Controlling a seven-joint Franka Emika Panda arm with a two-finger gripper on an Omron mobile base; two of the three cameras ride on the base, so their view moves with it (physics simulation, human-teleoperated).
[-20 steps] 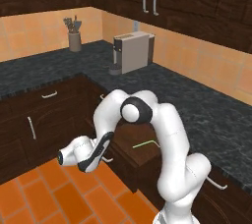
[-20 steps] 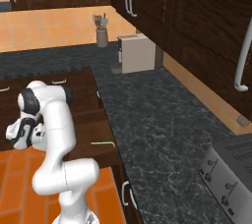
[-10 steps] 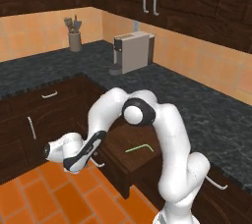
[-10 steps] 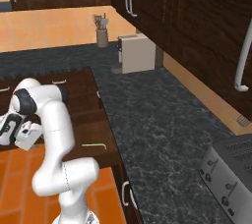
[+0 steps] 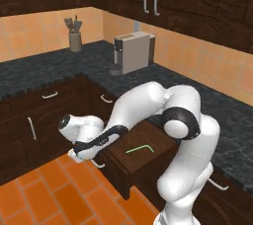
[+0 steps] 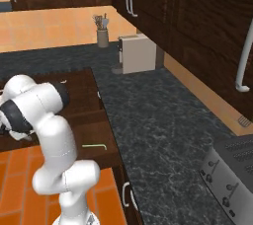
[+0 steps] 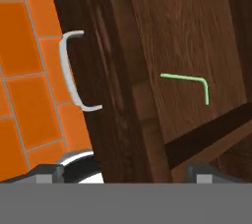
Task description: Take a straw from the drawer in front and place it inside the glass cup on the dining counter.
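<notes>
Now the straw (image 7: 189, 80) lies flat on the bare wooden floor of the drawer (image 7: 182, 36), right of centre in the hand view, bent end turned down (nothing else shares the compartment). That drawer stands pulled well out, so the straw is reachable from above. Its curved silver handle (image 7: 73, 70) sits free at centre-left. At lower left of the left base view the tool (image 5: 77, 154) hangs beside the drawer front, fingers spread wide and holding nothing, probably because the pull is finished.

Thin green bent straw (image 7: 189, 80) lies flat inside open dark-brown drawer (image 7: 118, 75).
</notes>
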